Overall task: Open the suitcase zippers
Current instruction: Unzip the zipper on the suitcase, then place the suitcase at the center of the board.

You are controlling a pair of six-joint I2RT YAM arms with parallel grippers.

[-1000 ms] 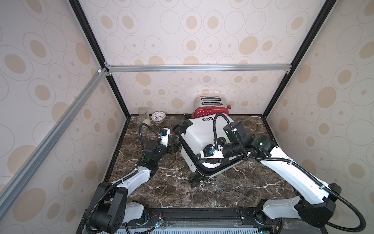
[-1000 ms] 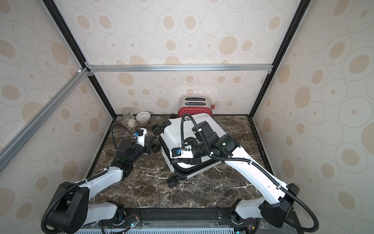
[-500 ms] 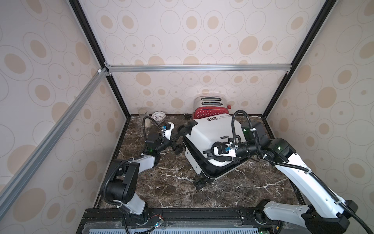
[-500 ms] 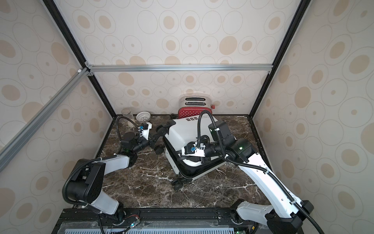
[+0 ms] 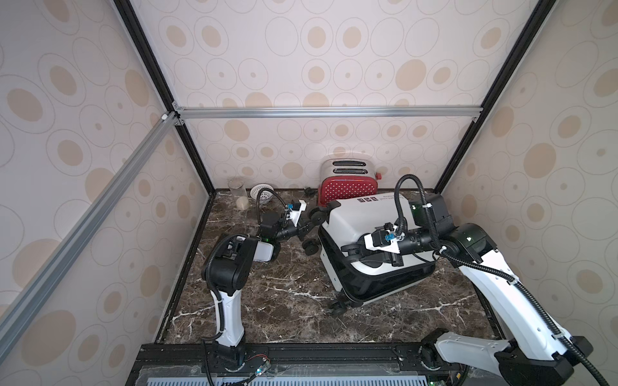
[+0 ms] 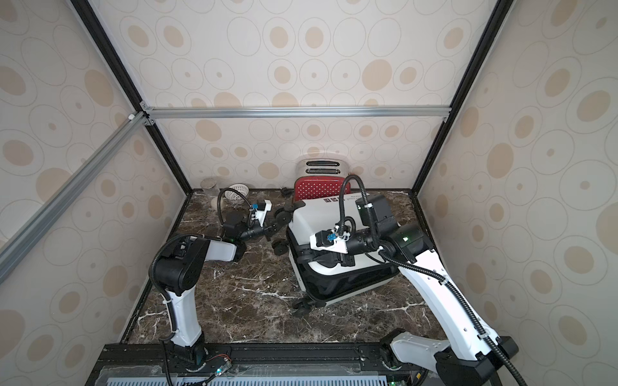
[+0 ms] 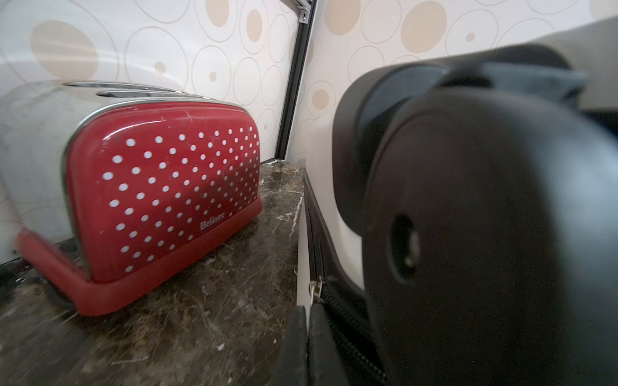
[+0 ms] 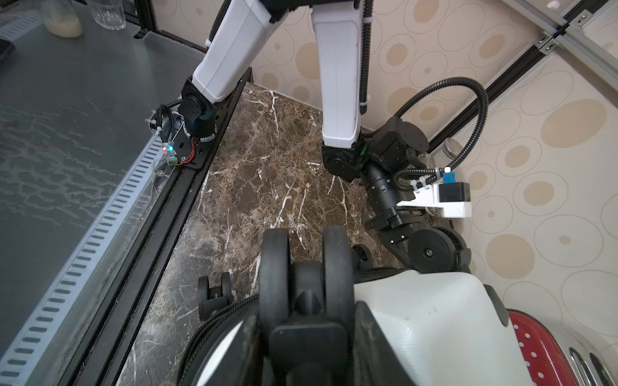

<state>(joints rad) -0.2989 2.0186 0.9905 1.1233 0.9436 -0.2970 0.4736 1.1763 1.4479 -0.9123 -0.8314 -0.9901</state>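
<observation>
The white suitcase (image 5: 363, 217) lies tilted on the marble top in both top views, its black zipper band (image 5: 336, 267) running along the near side. My right gripper (image 5: 347, 250) reaches across the shell and is shut on a black double wheel (image 8: 306, 267) at a corner; the jaws flank its bracket in the right wrist view (image 8: 306, 320). My left gripper (image 5: 309, 226) sits at the far left corner beside another wheel (image 8: 431, 250). In the left wrist view its fingertips (image 7: 306, 320) are pressed together on the end of a silver zipper pull (image 7: 314, 290).
A red polka-dot toaster (image 5: 347, 190) stands right behind the suitcase against the back wall. A glass jar (image 5: 238, 194) and a white strainer (image 5: 262, 194) sit in the back left corner. Frame posts and walls close in on both sides.
The suitcase and my right gripper have shifted right. My left gripper followed to the right along the wheel end, and its elbow has risen.
</observation>
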